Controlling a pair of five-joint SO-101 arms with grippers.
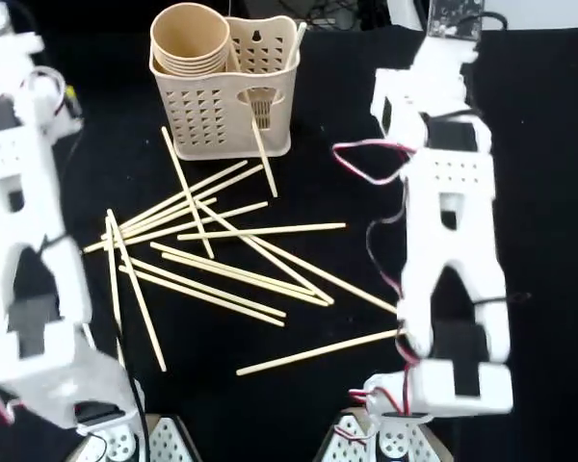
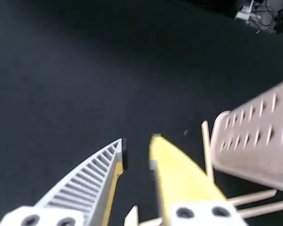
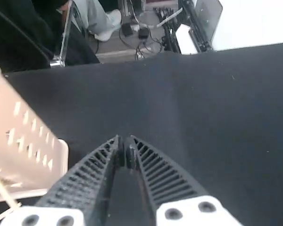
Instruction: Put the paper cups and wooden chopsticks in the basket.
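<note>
A beige perforated basket point(image 1: 233, 101) stands at the back middle of the black table. A stack of paper cups point(image 1: 190, 40) sits in one of its compartments, and a chopstick point(image 1: 262, 144) leans out of the other. Several wooden chopsticks point(image 1: 222, 260) lie scattered in front of it. My left gripper point(image 2: 137, 141) hovers over bare cloth beside the basket point(image 2: 259, 141), slightly open and holding nothing; a chopstick point(image 2: 206, 146) lies close to its yellow finger. My right gripper point(image 3: 125, 143) is shut and holds nothing, with the basket point(image 3: 23, 146) off to one side of it.
The left arm point(image 1: 19, 192) runs along the table's left side and the right arm point(image 1: 453, 221) along the right, with red and white wires point(image 1: 366, 159) looping beside it. One chopstick point(image 1: 318, 351) lies near the right arm's base. Cables and furniture stand beyond the table's far edge.
</note>
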